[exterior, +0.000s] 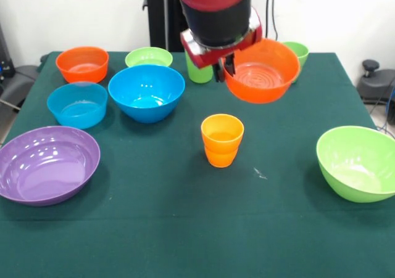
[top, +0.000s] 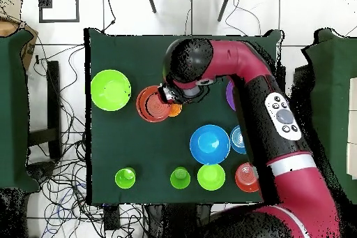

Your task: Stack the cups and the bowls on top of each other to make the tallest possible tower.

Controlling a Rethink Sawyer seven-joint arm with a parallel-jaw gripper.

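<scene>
My gripper (exterior: pixel 225 68) is shut on the near-left rim of a large orange bowl (exterior: pixel 262 71) and holds it tilted above the table, to the right of an orange cup (exterior: pixel 222 139) that stands upright alone. In the overhead view the gripper (top: pixel 166 95) and the held bowl (top: pixel 150 104) sit right beside the orange cup (top: pixel 175 110), which the arm partly hides. One green cup (exterior: pixel 199 73) stands behind the gripper. Another green cup (exterior: pixel 299 52) stands behind the bowl. No tower shows.
On the left stand a blue bowl (exterior: pixel 147 92), a light blue bowl (exterior: pixel 77 103), a small orange bowl (exterior: pixel 82 63), a small lime bowl (exterior: pixel 149 57) and a purple bowl (exterior: pixel 48 164). A large lime green bowl (exterior: pixel 358 162) sits at the right edge.
</scene>
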